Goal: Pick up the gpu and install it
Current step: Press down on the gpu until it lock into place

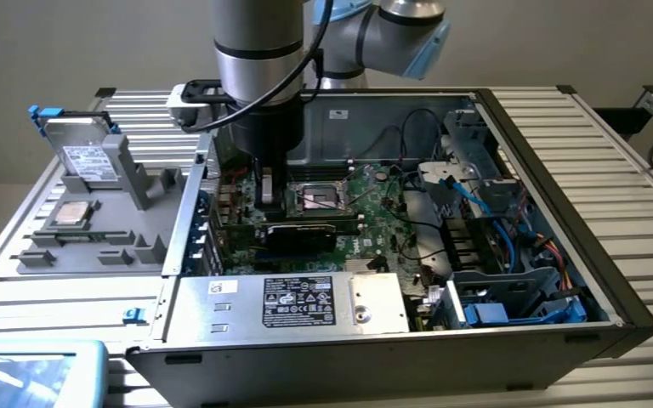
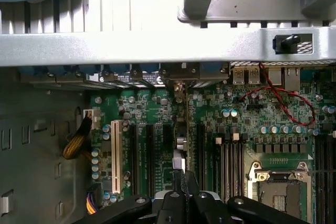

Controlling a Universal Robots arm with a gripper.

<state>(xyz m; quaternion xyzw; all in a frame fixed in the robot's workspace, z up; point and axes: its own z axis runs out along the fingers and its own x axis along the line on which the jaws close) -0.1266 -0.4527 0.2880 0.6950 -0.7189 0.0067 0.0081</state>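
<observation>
We see the arm reaching down into the open PC case (image 1: 553, 280) on the slatted tabletop (image 1: 633, 170), its gripper (image 2: 181, 182) low over the motherboard (image 2: 220, 124). The jaws are closed tight on nothing, near the gpu (image 2: 181, 145), which stands on edge in the row of expansion slots (image 2: 149, 156) beside the CPU socket (image 1: 317, 197). In the exterior view the card's dark body (image 1: 303, 234) lies across the board just under the arm. A grey parts tray (image 1: 88, 229) with a hard drive (image 1: 86, 161) sits to the exterior view's left.
</observation>
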